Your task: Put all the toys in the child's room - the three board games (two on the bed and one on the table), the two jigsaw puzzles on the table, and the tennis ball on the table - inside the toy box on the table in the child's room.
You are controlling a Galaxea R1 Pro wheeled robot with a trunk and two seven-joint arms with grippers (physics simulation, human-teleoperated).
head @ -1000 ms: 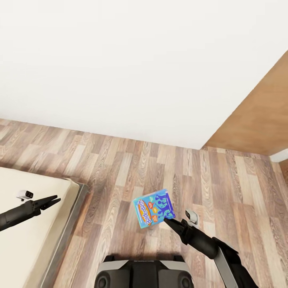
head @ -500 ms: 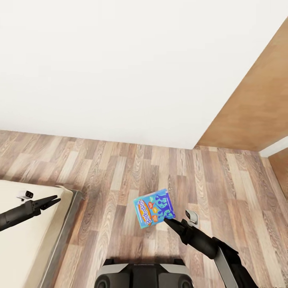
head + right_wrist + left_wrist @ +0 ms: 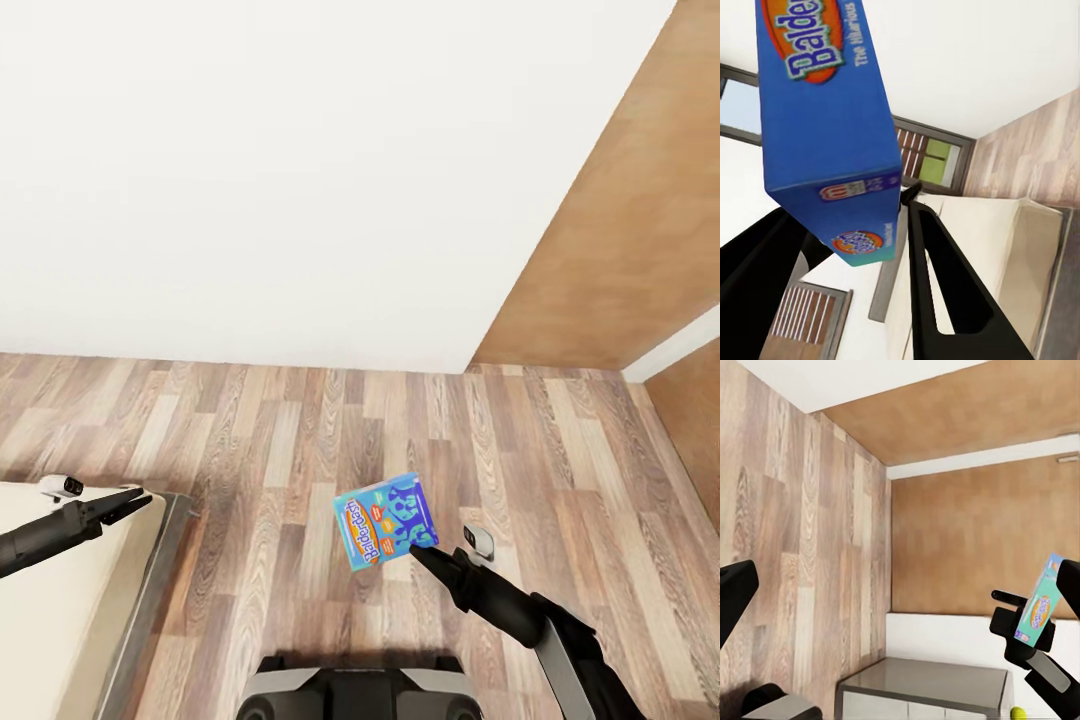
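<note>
My right gripper (image 3: 422,545) is shut on the lower corner of a blue board game (image 3: 385,520), holding it nearly flat above the wood floor. Up close, the blue box (image 3: 825,127) sits between the black fingers (image 3: 945,300). The same game (image 3: 1042,600) also appears from the left wrist. My left gripper (image 3: 138,496) hangs open over the corner of the cream bed (image 3: 60,600), holding nothing. A small yellow-green tennis ball (image 3: 1018,712) lies at the edge of the grey table (image 3: 922,682). The toy box and jigsaw puzzles are out of view.
A white wall (image 3: 300,180) stands ahead, with a brown wooden panel (image 3: 620,260) at the right. Wood plank floor (image 3: 300,440) stretches between the wall and my base (image 3: 360,695). The bed's grey frame edge (image 3: 150,590) runs along my left.
The camera has moved: the bed has slid down and left in the picture and more of the brown panel shows. Both arms keep their pose, the game still held.
</note>
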